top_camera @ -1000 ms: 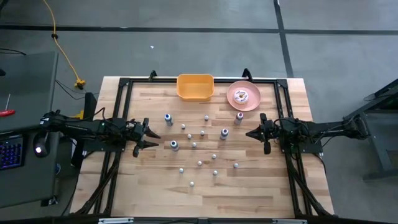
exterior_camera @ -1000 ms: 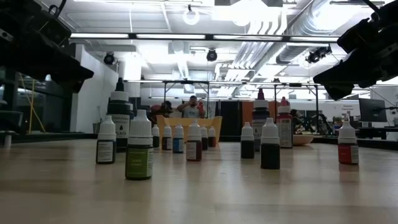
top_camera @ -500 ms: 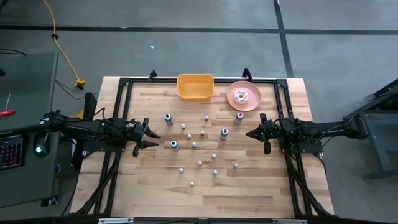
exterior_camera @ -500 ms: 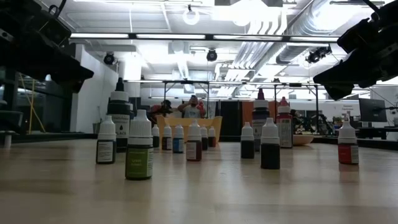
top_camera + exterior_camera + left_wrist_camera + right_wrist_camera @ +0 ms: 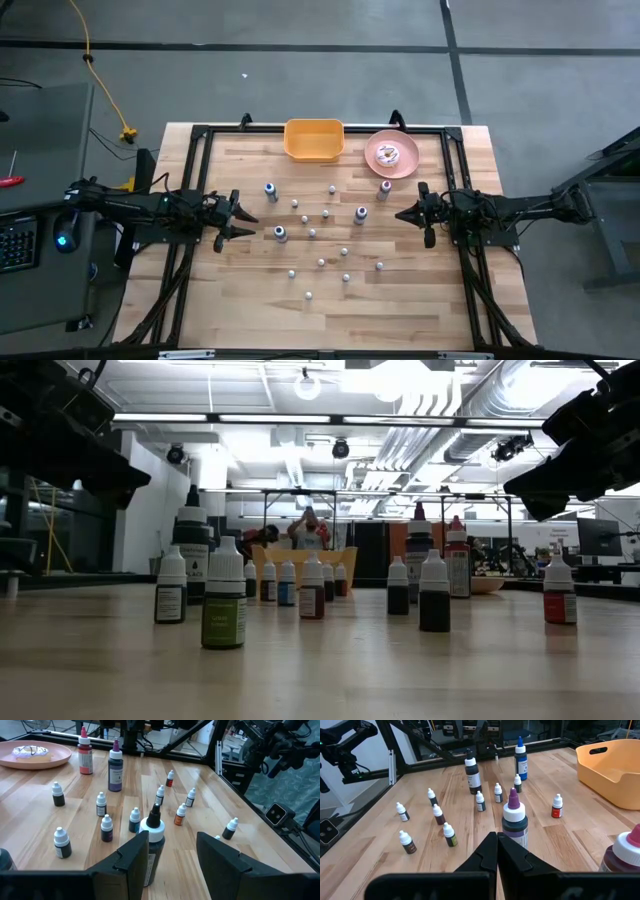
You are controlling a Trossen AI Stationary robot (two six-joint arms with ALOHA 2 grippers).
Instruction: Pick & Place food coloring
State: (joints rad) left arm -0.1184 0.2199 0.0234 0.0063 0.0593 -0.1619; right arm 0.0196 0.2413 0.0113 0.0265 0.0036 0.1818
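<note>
Several small food coloring bottles (image 5: 320,235) stand upright on their bases across the middle of the wooden table; a few taller ones have blue (image 5: 270,189), purple (image 5: 360,213) or reddish (image 5: 386,187) caps. My left gripper (image 5: 243,224) hovers open at the table's left side. A taller dark-tipped bottle (image 5: 151,832) stands a little ahead of its fingers, untouched. My right gripper (image 5: 399,214) hovers shut at the right side, with a purple-capped bottle (image 5: 514,822) just ahead of it, also untouched.
An orange bin (image 5: 314,139) stands at the table's far edge, with a pink plate (image 5: 380,166) holding a doughnut to its right. A black frame (image 5: 196,160) runs along the table's sides. Bare wood (image 5: 330,320) lies toward the near edge. A person moves in the room beyond.
</note>
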